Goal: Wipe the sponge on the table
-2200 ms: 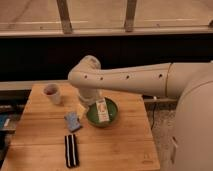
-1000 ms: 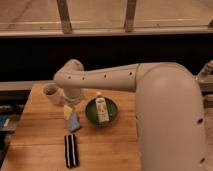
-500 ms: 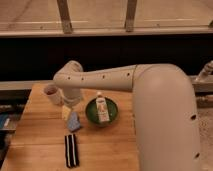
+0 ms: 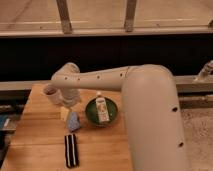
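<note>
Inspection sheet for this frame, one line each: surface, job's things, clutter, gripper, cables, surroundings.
Surface: wooden table, plank lines visible, no spills seen.
Job's things: sponge on the table, left of the green bowl.
Clutter: green bowl holding a small bottle; white cup at back left; black striped strip near the front edge.
Gripper: gripper above and behind the sponge, open; contact with the sponge cannot be told.
Cables: nothing seen.
Surroundings: dark wall behind the table; metal posts above it.
</note>
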{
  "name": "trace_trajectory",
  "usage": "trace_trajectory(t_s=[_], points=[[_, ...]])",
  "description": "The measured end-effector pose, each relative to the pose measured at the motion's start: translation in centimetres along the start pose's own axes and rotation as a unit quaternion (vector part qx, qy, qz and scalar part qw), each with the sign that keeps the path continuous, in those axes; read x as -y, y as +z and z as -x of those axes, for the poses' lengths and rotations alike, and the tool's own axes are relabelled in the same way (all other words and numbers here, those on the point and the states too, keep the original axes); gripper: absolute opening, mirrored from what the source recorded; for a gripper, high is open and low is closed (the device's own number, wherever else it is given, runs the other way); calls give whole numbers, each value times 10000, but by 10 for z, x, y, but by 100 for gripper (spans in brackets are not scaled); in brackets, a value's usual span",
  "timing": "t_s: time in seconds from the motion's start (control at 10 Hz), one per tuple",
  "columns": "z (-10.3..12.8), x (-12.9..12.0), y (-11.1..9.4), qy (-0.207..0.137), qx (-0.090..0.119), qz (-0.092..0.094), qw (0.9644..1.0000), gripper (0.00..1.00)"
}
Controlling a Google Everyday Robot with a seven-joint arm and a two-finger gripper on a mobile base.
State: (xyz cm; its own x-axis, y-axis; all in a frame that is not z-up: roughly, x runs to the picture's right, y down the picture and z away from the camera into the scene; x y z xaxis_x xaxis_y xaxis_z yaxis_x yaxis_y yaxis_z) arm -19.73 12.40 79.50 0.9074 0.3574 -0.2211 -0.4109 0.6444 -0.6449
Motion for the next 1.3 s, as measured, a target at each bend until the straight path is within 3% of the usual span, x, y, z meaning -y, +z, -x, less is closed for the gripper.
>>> trace_trajectory(t_s=[0.2,0.7,1.3], points=[[9,-1,14,-69,-91,107,9999,80],[-2,1,46,62,-362,309,9988,80],[-4,-2,71,187,-355,549,9977,80]])
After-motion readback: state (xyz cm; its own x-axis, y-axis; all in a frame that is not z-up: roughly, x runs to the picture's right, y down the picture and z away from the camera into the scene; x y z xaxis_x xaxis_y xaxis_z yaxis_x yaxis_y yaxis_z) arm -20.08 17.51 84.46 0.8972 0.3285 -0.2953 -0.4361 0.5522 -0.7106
